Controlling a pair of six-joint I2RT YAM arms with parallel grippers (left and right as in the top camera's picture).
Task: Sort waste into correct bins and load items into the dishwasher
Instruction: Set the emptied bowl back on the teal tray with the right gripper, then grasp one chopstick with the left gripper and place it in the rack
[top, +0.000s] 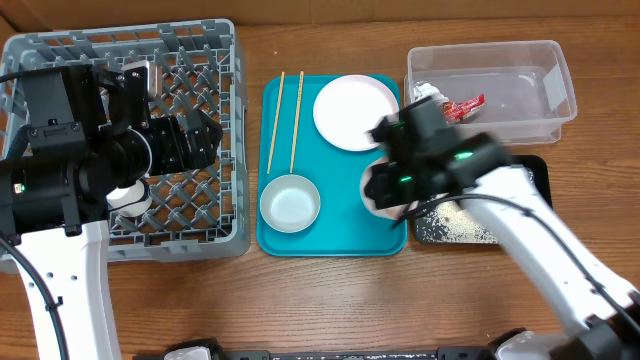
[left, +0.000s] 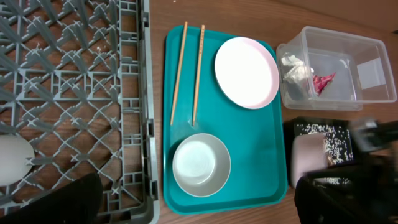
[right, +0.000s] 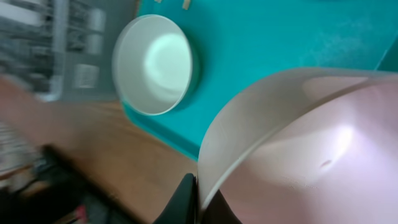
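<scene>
The right gripper (right: 199, 202) is clamped on the rim of the small white bowl (right: 298, 149), with 1 dark finger outside its wall. Ahead of these jaws the round light-grey bowl (right: 155, 62) sits on the teal tray (right: 280, 43). Just beside them the black tray (top: 538, 170) holds rice grains (top: 455, 228). The left gripper (top: 203, 140) hangs over the grey dish rack (top: 225, 120) with its jaws spread wide and empty. The white cup (top: 130, 197) lies in the rack off to their side. The 2 chopsticks (top: 285, 120) and the plate (top: 355, 110) lie on the teal tray, well clear of both jaws.
</scene>
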